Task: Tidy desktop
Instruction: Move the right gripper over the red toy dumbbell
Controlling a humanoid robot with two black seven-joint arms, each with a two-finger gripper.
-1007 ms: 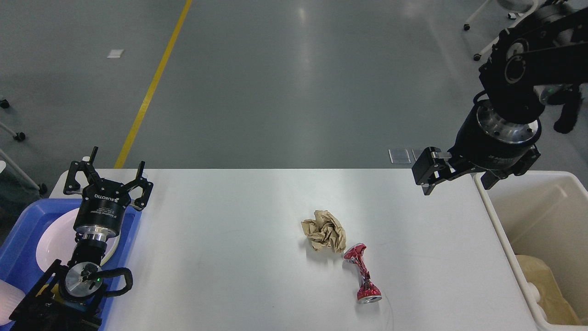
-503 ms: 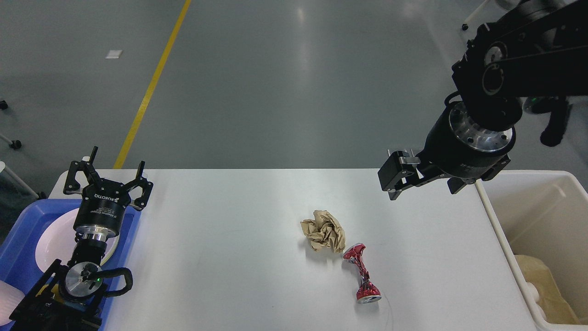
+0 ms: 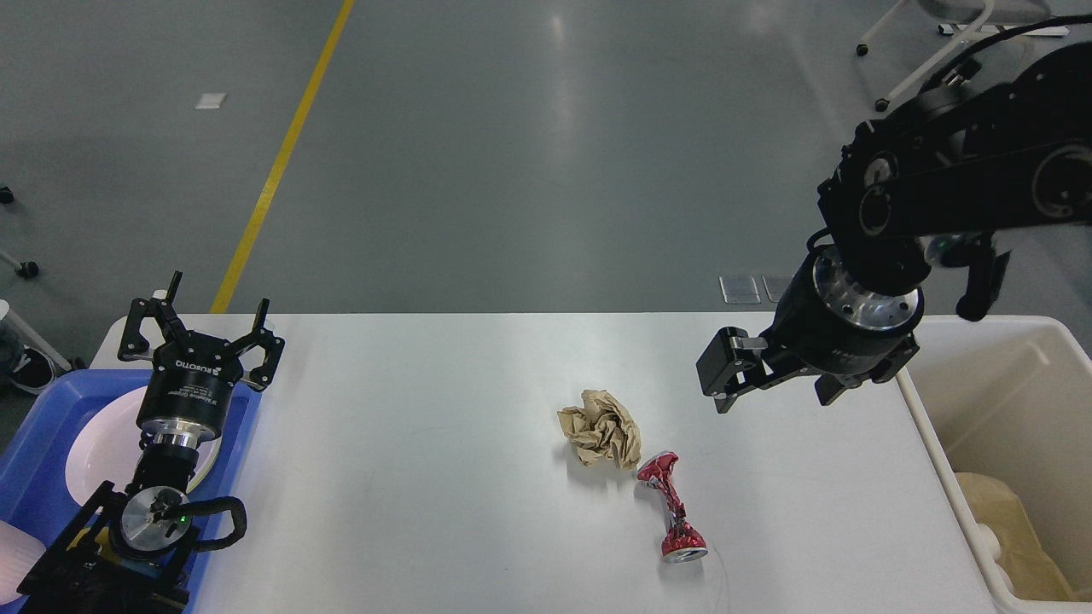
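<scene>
The white desktop [image 3: 409,477] carries a crumpled ball of brown paper [image 3: 601,437] near its middle. A crushed red can [image 3: 672,508] lies just to the paper's front right. My right gripper [image 3: 775,385] hovers above the table's right part, right of and behind the paper, open, with nothing between its fingers. My left gripper [image 3: 201,329] stands open and empty over the far edge of the blue tray [image 3: 34,443] at the left.
A white plate [image 3: 98,448] lies in the blue tray, partly hidden by my left arm. A cream bin [image 3: 938,443] stands against the table's right edge with pale yellowish material [image 3: 1015,529] inside. Grey floor lies beyond the table's far edge.
My right arm has swung left and down, from above the bin's far left corner to over the table's right part, closer to the paper. The left arm, paper and can have not moved.
</scene>
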